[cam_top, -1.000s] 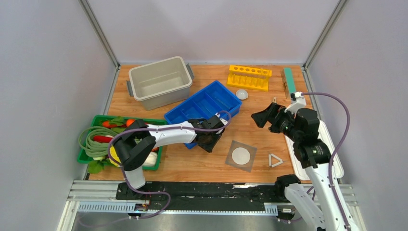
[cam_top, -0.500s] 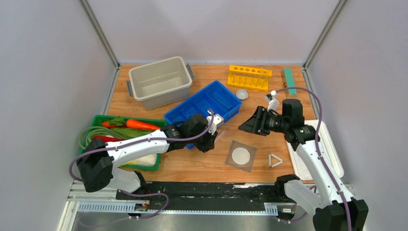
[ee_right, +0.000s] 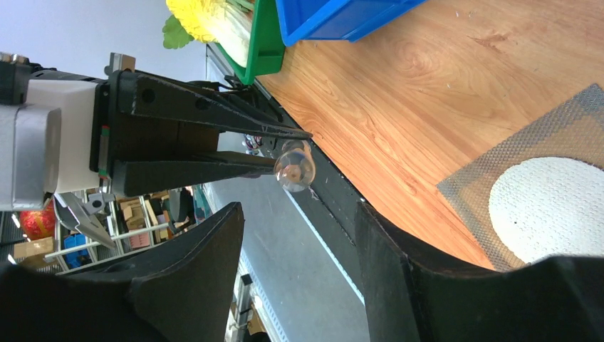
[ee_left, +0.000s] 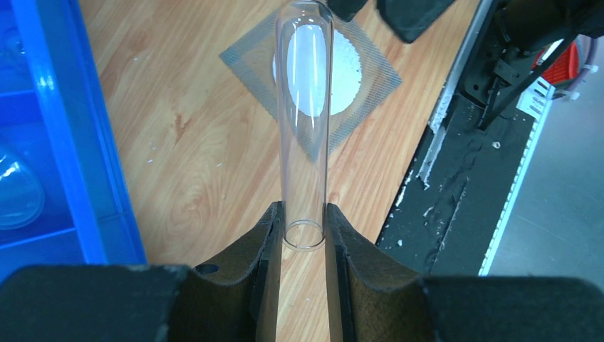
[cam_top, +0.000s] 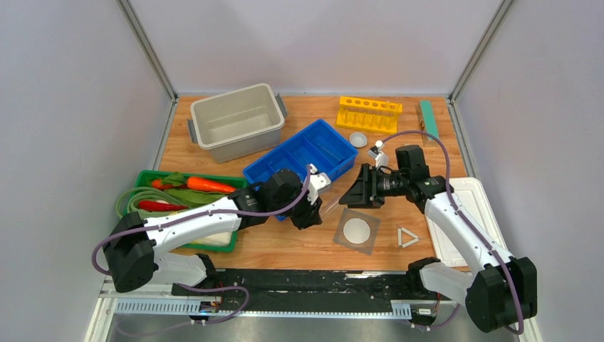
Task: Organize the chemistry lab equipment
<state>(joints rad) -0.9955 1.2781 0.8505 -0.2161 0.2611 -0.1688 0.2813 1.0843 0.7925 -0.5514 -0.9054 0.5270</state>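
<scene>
Hovering over the wooden tabletop (cam_top: 285, 246), boxed in by pale lilac walls (cam_top: 313, 43), the left gripper (ee_left: 305, 226) pinches a clear tube (ee_left: 305, 121) near the grey mesh (cam_top: 356, 229) with its white disc; the right gripper (ee_right: 295, 228), jaws apart, faces the tube's rounded end without touching it.

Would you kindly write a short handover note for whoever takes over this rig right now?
Left tool: shut on a clear test tube, held above the table.
Right tool: open, facing the tube's round end, not gripping it.
Mesh with white disc, white triangle and clear round dish lie loose on the table.
Done: some clear glassware sits in the blue tray.
Left: stow the tube, then the loose items.
</scene>
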